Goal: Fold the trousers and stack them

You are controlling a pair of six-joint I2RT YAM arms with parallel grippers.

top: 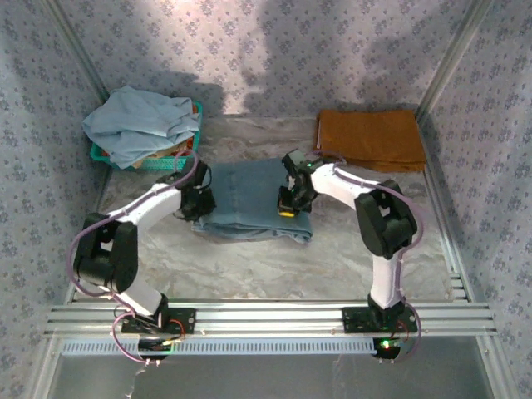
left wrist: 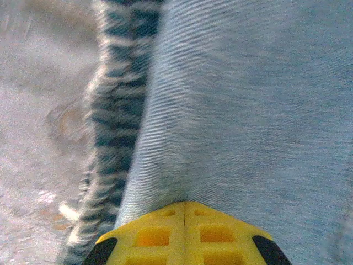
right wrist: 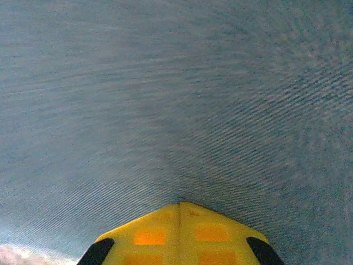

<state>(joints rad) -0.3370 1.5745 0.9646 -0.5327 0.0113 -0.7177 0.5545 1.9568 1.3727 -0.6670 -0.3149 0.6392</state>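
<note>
Yellow left claw (left wrist: pixel 185 204) and right claw (right wrist: pixel 180 204), closed, nose-down on trousers (top: pixel 249 195)

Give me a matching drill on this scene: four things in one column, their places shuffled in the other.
1 trousers
2 orange cloth
3 pale blue heap
4 right gripper

A in the green basket, far left
B far right corner
C at the trousers' right edge
D folded, centre

Pairs: 1-D, 2-B, 3-A, 4-C
</note>
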